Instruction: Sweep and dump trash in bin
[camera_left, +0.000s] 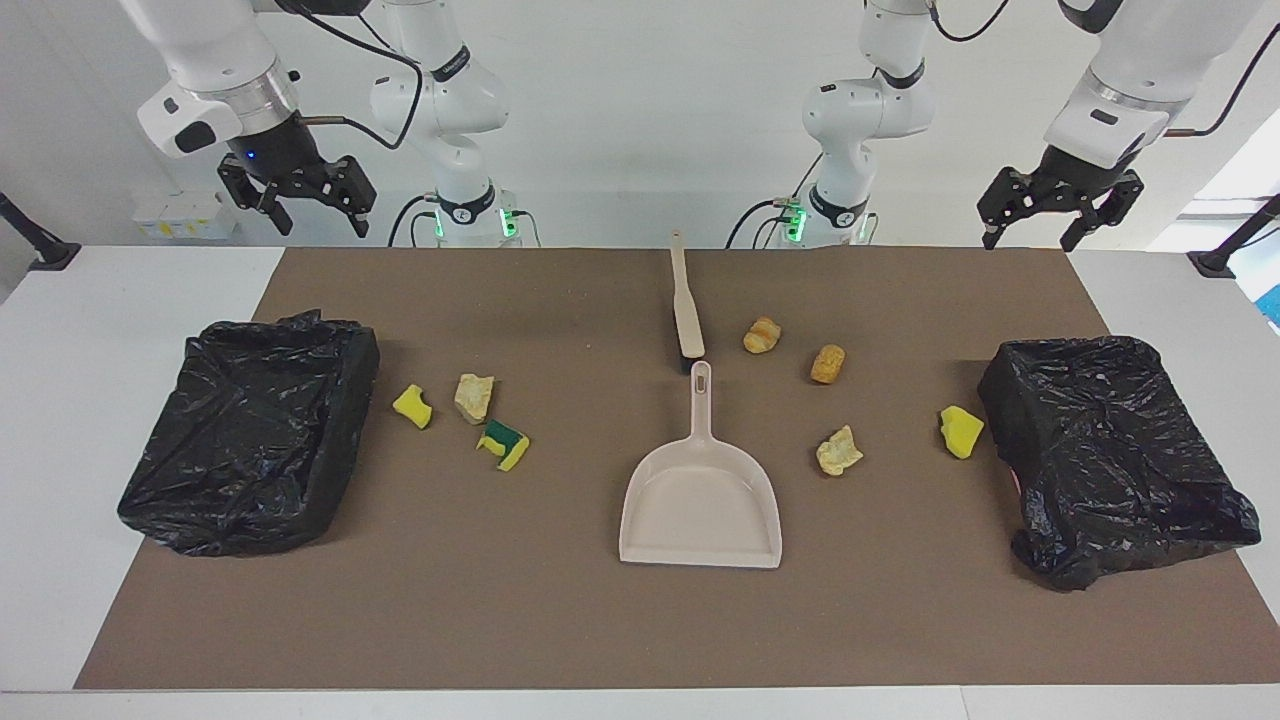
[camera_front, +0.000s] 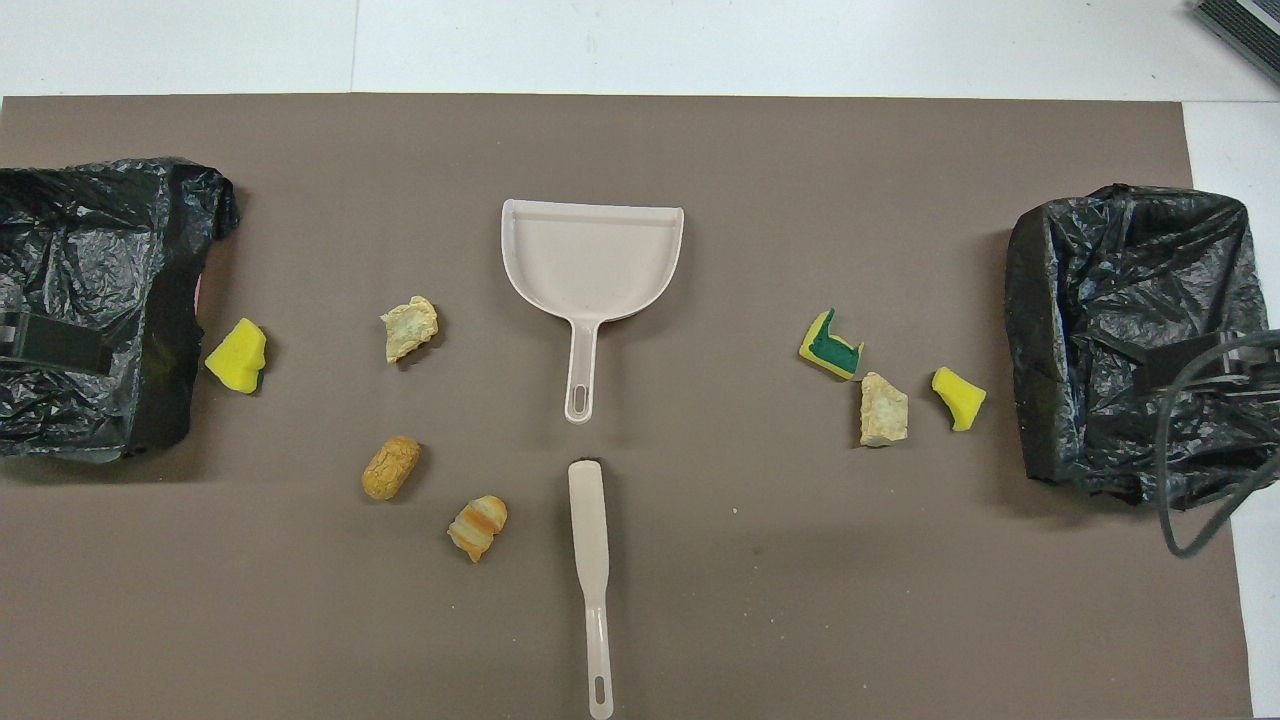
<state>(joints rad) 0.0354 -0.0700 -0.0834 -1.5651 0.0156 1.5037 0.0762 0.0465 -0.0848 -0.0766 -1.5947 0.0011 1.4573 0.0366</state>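
Nothing grasped yet. We judge the first step is taking the brush by its handle, bristles low. Left hand and right hand hang wide, empty. Trash lies scattered at 3 and 9 o'clock of the dustpan, between two bag-lined bins; the pan's handle nearly touches the brush.

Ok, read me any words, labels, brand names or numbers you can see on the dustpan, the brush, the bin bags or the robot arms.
No readable text anywhere.
Dustpan: plain, unmarked.
Brush: plain, unmarked.
Two black bin bags: no print visible.
Robot arms: small dark marks on the joints, too small to read.
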